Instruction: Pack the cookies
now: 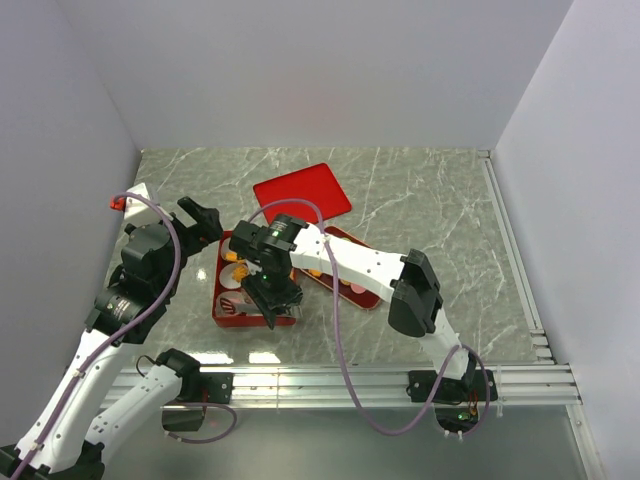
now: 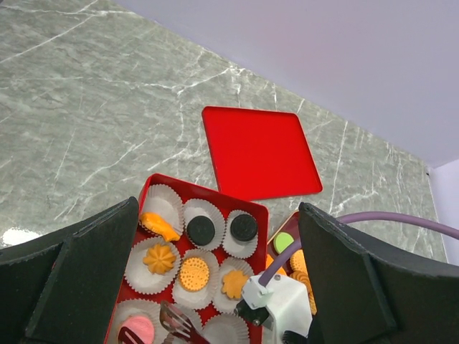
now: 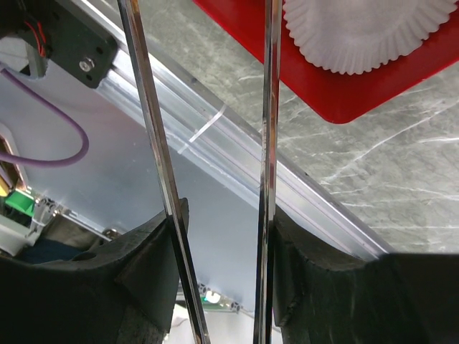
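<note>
Right jaws pinch metal tongs point(image 3: 270, 107) at lower centre (both blades visible). Left jaws, spread wide, face cookies point(image 2: 194, 273) in a red box point(image 2: 153, 180).

- Black cookies point(image 2: 201, 230): two, in the red box point(image 2: 215, 194).
- Orange cookies point(image 2: 193, 273): four in that box.
- Pink cookie point(image 2: 136, 330): one there.
- Red lid point(image 2: 259, 152): one.
- Metal tongs point(image 3: 270, 107): one pair.

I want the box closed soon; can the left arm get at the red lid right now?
Probably yes: the red lid lies bare beyond the box, the left pincer is open, and the right pincer with its tongs sits nearer.
</note>
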